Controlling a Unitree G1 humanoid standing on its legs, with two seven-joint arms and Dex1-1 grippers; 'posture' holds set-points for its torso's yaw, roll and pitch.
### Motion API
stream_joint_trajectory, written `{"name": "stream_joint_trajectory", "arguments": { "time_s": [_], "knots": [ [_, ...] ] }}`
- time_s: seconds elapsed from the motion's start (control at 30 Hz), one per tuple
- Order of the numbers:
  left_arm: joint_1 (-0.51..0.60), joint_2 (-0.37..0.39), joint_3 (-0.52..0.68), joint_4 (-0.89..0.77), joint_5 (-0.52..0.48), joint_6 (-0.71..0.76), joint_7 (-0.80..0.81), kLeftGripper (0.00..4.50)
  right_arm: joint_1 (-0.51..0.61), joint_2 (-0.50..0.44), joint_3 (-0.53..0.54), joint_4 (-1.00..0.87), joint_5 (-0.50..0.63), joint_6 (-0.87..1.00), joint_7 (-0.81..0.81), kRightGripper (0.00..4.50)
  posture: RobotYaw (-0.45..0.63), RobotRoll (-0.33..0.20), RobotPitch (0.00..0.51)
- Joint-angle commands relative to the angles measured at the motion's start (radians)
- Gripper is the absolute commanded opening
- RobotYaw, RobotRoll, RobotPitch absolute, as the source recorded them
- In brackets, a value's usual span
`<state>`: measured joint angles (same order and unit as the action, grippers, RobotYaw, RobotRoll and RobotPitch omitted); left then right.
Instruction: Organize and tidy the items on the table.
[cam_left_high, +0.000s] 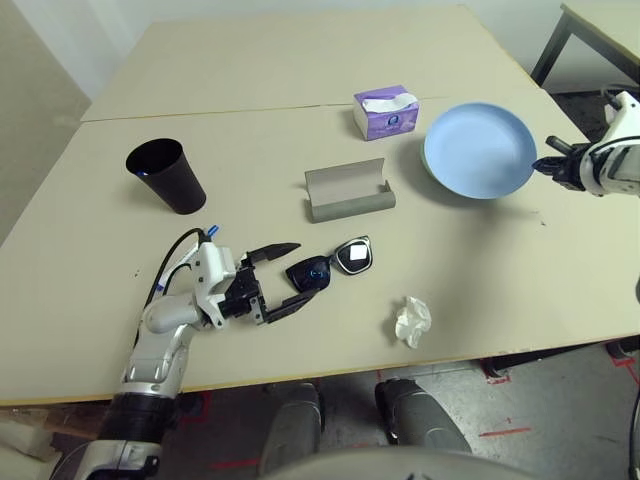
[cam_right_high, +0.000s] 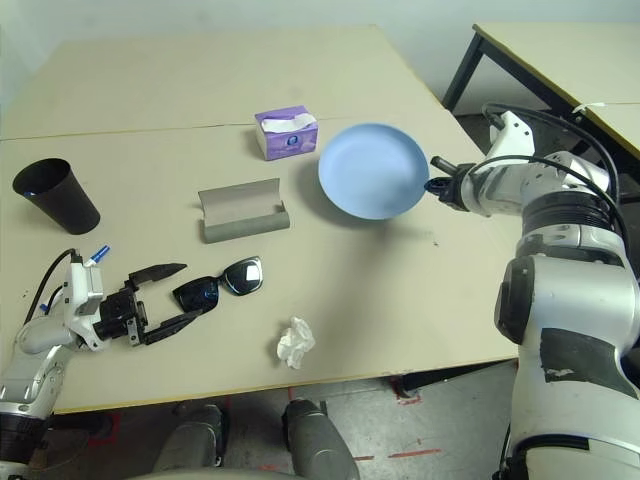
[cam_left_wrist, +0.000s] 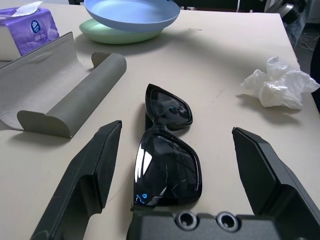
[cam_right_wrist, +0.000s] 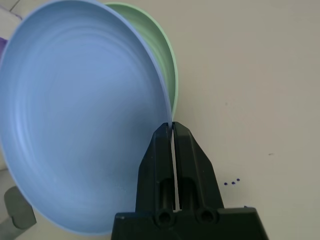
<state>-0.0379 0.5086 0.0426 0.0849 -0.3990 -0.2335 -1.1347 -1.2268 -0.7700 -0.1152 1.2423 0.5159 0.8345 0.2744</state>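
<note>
Black sunglasses (cam_left_high: 330, 266) lie on the beige table (cam_left_high: 250, 80) near its front edge, one end between the fingers of my left gripper (cam_left_high: 304, 271), which stands open around them (cam_left_wrist: 167, 150). Just behind them is the open grey glasses case (cam_left_high: 348, 190). A crumpled white tissue (cam_left_high: 412, 321) lies to the right of the sunglasses. At the right, my right gripper (cam_right_wrist: 172, 126) is shut on the rim of the light-blue plate (cam_left_high: 480, 150), held tilted over the light-green plate (cam_right_wrist: 165, 50). The black cup (cam_left_high: 167, 175) stands at the left.
A purple tissue box (cam_left_high: 385, 111) stands behind the glasses case, left of the plates. A second table with dark legs (cam_left_high: 600, 25) is at the far right. The table's front edge runs just below my left arm.
</note>
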Motion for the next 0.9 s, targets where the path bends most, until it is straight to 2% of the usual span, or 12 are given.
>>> {"name": "stream_joint_trajectory", "arguments": {
  "time_s": [0.03, 0.47, 0.5, 0.57, 0.83, 0.87, 0.9],
  "knots": [
    [0.014, 0.004, -0.018, -0.02, 0.006, 0.01, 0.001, 4.5, -0.022, 0.012, -0.05, 0.021, -0.048, -0.033, 0.004, 0.03, -0.08, 0.0, 0.147],
    [0.033, -0.004, -0.039, -0.046, 0.004, 0.02, 0.02, 4.5, -0.036, 0.054, -0.158, 0.04, -0.143, -0.09, -0.008, 0.03, -0.08, 0.0, 0.141],
    [0.034, -0.004, -0.039, -0.047, 0.004, 0.021, 0.021, 4.5, -0.038, 0.056, -0.162, 0.039, -0.149, -0.087, -0.005, 0.51, -0.07, 0.0, 0.141],
    [0.036, -0.004, -0.039, -0.048, 0.004, 0.021, 0.023, 4.5, -0.041, 0.057, -0.167, 0.037, -0.16, -0.083, 0.0, 1.03, -0.07, 0.0, 0.141],
    [0.031, -0.007, -0.045, -0.044, 0.009, 0.017, 0.025, 4.5, -0.063, 0.009, -0.153, 0.014, -0.201, -0.033, 0.06, 4.0, -0.08, 0.0, 0.139],
    [0.028, -0.006, -0.044, -0.042, 0.008, 0.018, 0.025, 4.5, -0.07, -0.009, -0.135, 0.0, -0.215, -0.014, 0.094, 4.33, -0.08, 0.0, 0.14],
    [0.025, -0.004, -0.042, -0.041, 0.007, 0.018, 0.024, 4.5, -0.077, -0.025, -0.113, -0.018, -0.23, 0.006, 0.135, 4.45, -0.09, 0.0, 0.141]
  ]
}}
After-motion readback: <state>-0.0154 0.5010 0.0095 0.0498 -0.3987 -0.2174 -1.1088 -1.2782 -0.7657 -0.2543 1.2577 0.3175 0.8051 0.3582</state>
